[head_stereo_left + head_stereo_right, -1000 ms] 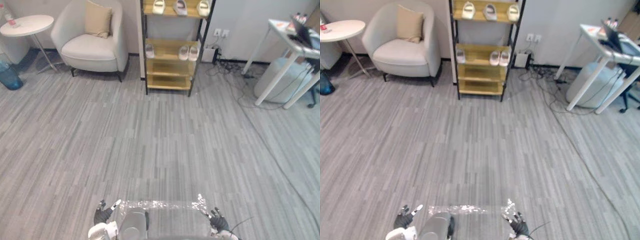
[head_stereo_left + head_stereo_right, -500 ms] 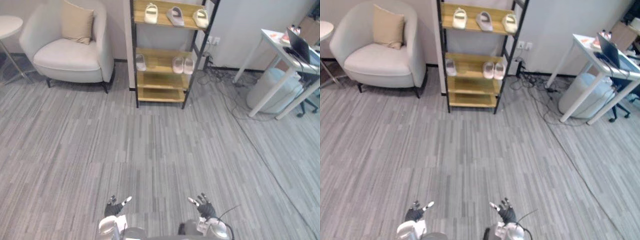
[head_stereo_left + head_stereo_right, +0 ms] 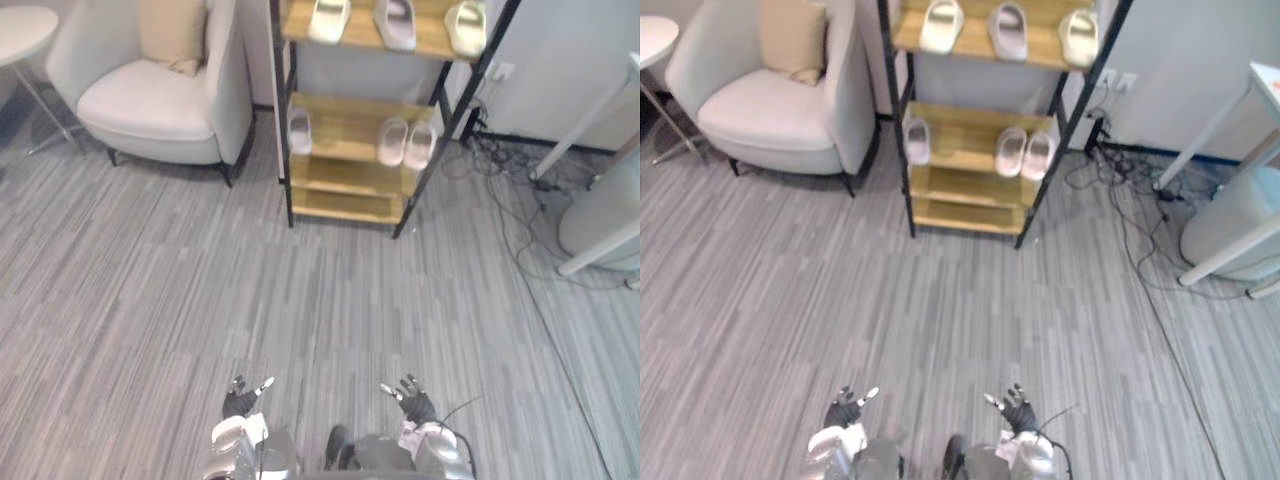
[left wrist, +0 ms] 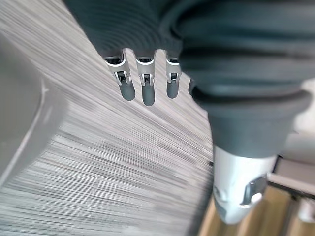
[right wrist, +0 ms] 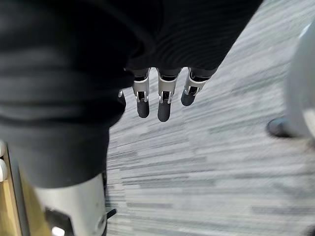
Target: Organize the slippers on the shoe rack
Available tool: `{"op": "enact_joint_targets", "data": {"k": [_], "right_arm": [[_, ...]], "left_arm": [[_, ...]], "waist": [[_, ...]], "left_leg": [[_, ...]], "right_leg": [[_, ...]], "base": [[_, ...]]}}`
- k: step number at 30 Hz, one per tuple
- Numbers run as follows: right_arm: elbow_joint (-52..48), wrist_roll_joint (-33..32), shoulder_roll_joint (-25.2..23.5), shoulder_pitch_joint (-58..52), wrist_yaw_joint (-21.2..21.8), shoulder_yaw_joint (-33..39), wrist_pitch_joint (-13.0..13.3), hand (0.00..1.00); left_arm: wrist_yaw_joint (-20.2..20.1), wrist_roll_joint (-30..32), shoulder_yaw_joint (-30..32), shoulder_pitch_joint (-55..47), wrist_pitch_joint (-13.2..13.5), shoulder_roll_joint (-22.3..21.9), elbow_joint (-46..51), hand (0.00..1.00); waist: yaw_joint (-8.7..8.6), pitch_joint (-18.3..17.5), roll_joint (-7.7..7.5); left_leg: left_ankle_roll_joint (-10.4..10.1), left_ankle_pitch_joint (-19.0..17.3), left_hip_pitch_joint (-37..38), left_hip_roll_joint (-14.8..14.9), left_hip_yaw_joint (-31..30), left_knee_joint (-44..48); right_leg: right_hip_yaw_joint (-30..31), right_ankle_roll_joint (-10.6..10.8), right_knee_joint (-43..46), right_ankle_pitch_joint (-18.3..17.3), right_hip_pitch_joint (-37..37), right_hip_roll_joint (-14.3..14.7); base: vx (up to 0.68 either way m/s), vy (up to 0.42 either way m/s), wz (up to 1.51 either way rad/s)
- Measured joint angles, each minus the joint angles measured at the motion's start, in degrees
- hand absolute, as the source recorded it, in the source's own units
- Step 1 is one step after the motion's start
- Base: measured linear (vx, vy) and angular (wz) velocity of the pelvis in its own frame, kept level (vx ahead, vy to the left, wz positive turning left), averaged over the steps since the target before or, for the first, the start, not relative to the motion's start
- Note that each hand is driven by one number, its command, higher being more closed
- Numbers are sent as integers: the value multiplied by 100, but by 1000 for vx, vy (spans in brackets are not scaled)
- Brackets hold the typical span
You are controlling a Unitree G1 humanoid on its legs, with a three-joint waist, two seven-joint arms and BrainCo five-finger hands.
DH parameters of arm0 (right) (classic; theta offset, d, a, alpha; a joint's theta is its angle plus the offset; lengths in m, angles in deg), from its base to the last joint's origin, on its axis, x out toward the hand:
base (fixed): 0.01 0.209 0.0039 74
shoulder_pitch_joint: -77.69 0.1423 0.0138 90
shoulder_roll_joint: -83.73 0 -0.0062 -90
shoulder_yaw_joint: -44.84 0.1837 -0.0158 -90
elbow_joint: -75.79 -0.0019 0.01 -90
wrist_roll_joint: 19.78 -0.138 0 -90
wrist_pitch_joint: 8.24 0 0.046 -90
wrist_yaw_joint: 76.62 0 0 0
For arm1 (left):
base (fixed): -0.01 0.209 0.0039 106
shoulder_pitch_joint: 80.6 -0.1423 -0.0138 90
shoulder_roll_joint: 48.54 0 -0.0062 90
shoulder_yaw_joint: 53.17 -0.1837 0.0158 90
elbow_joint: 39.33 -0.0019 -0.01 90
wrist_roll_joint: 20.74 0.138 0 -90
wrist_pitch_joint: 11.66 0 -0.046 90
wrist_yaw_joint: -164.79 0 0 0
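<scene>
Grey striped carpet floor (image 3: 150,280) lies between the robot and the shoe rack (image 3: 350,178), a black frame with wooden shelves against the back wall. Compared with half a second ago the whole picture has shifted and the rack shows larger and closer to centre, so the camera has moved in. I read that as an approach and not as any movement of the goods. The slippers sit as they did: three pale slippers (image 3: 395,20) spaced along the upper shelf, a lone slipper (image 3: 299,130) at the left end of the middle shelf, and a pair (image 3: 405,143) side by side near its right end. The lower shelves look bare. The left hand (image 3: 240,400) and right hand (image 3: 412,400) hang low at the near edge of the floor, well apart from the rack. In each wrist view the fingers (image 4: 142,88) (image 5: 165,101) are straight and spread over carpet, with nothing held. A white armchair (image 3: 150,95) stands just left of the rack, and loose cables (image 3: 510,200) trail on the floor to its right. Judgement: still the walk-up stage and no slipper has been handled. The lone slipper looks the likely one to regroup once within reach.
</scene>
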Motion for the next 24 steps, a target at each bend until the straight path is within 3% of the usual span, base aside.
{"op": "enact_joint_targets", "data": {"k": [2, 4, 5, 7, 9, 10, 11, 13, 17, 20, 21, 22, 24], "right_arm": [[31, 6, -3, -7, -11, 1, -13, 0], [118, 17, -25, -8, -6, -71, -53, 0], [259, 16, -62, -31, -8, -125, -76, 0], [220, 49, -76, -73, 50, -285, -105, 0], [189, 71, -26, -173, 120, -264, -99, 0], [168, 74, -28, -254, 116, -234, -96, 0], [-31, 81, -22, -308, 133, -223, -79, 0], [-204, 86, -21, -410, 164, -226, -64, 0], [-236, 87, -20, -350, 210, -53, -29, 0], [-227, 74, -25, -300, 220, -33, 4, 0], [-212, 73, -27, -294, 221, -60, 2, 0], [-214, 74, -6, -287, 220, -96, 4, 0], [-9, 66, 70, -130, 217, -103, -17, 0]], "left_arm": [[0, -1, -105, -8, 3, -7, 0, 0], [0, 8, -124, -67, 4, -3, -2, 0], [-2, 9, -119, -107, 7, 56, 4, 0], [-1, 7, -96, -91, 10, 92, -3, 0], [-12, 8, -150, -47, -9, 172, -121, 0], [-17, 8, -215, -5, -36, 206, -199, 0], [-45, 8, -281, 0, -39, 222, -321, 0], [-106, 8, -365, -3, -41, 208, -413, 0], [-132, 6, -379, 24, -44, 144, -473, 0], [-125, 7, -328, -20, -33, 114, -473, 0], [-120, 6, -324, -27, -31, 116, -465, 0], [-114, 6, -300, -55, -31, 87, -498, 0], [-131, 6, -269, -77, -33, -18, -615, 0]], "waist": [[11, -15, 19], [103, -106, 27], [151, -247, -44], [217, -282, -191], [231, -264, -280], [176, -248, -290], [106, -232, -269], [17, -253, -279], [-32, -233, -260], [-80, -224, -214], [-80, -247, -250], [-113, -278, -237], [-114, -441, 64]], "left_leg": [[119, 594, -204, -237, -57, -1501], [202, 1476, -140, -374, -95, -2118], [316, 1546, -111, -448, 32, -2005], [475, 1235, 112, -479, 296, -1918], [633, 863, 749, -543, 468, -1904], [663, 743, 1039, -574, 457, -1932], [686, 641, 1480, -582, 358, -2026], [720, 582, 1982, -568, 198, -2281], [564, 356, 2763, -351, -63, -2753], [243, 157, 3068, -134, -315, -2958], [103, 49, 3128, -114, -470, -2959], [18, -61, 3186, -64, -669, -2936], [-44, -60, 2999, 261, -858, -2548]], "right_leg": [[160, 191, -168, -182, 265, -127], [433, 382, -139, -472, 436, -239], [586, 437, -34, -616, 491, -355], [781, 561, 838, -696, 210, -531], [984, 1255, 3448, -275, -709, -746], [974, 1321, 4174, -213, -925, -796], [802, 1314, 4779, -222, -1147, -878], [483, 1307, 4934, -231, -1548, -1006], [81, 1145, 3412, -250, -2211, -1060], [133, 829, 1656, 303, -2258, -841], [167, 681, 1299, 740, -2301, -786], [191, 738, 1372, 1003, -2333, -740], [-157, 513, 1589, 725, -2330, -572]], "base": [[551, 144, -32], [489, 218, -60], [542, 218, -69], [542, 213, -64], [502, 213, -45], [521, 158, 6], [495, 107, 31], [542, 64, 45], [423, -37, 43], [471, -155, 57], [501, -249, 74], [526, -294, 62], [566, -335, 47]]}}
